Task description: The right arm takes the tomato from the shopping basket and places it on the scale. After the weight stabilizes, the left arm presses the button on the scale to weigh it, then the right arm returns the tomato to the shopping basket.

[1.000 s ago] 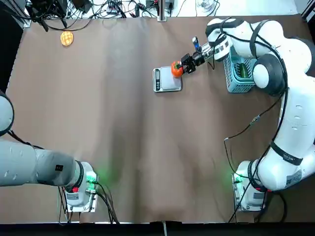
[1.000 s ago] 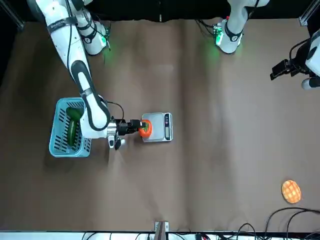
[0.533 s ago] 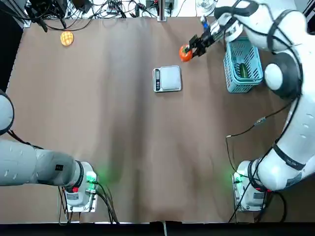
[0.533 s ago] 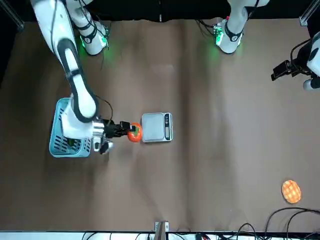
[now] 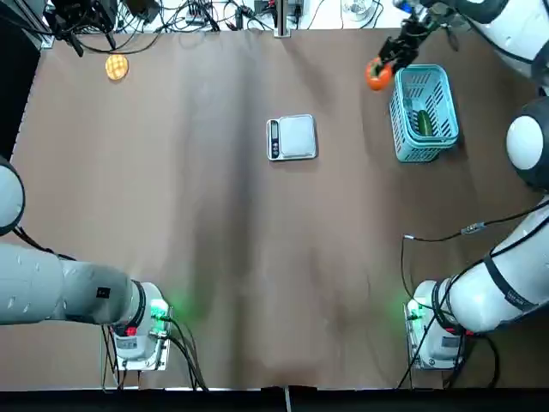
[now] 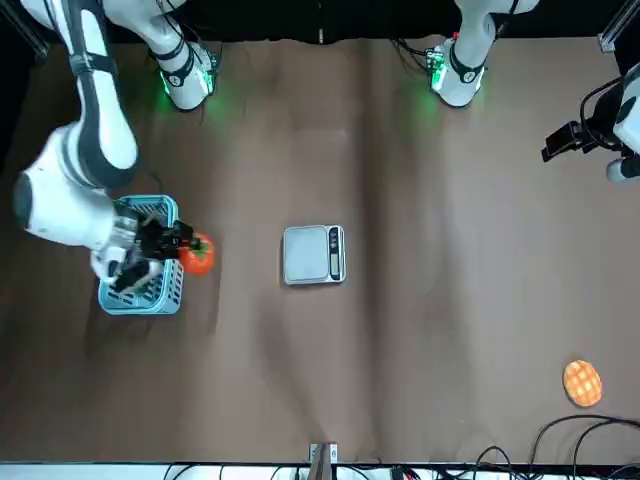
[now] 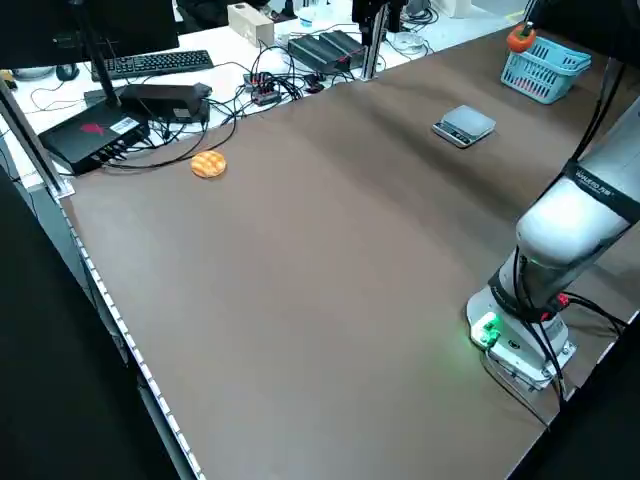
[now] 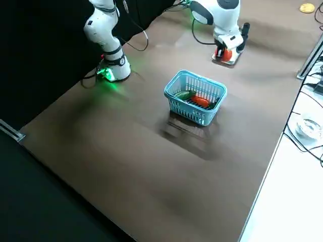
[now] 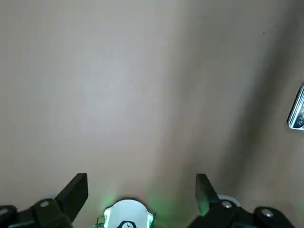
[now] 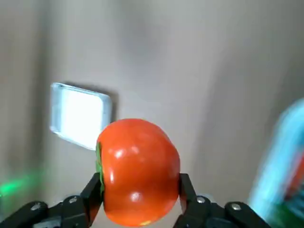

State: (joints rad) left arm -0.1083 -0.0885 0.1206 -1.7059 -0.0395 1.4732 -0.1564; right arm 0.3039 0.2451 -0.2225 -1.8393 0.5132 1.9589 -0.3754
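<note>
The tomato is orange-red with a green stem top. The scale has a silver-grey plate and a black control strip. The shopping basket is light blue with a slatted lattice pattern. The long vegetable is dark green. The round item is yellow-orange with a pale crosshatch grid. The desk is brown. The right arm is white with dark grey bands; its hand is black. The base lights glow green.
</note>
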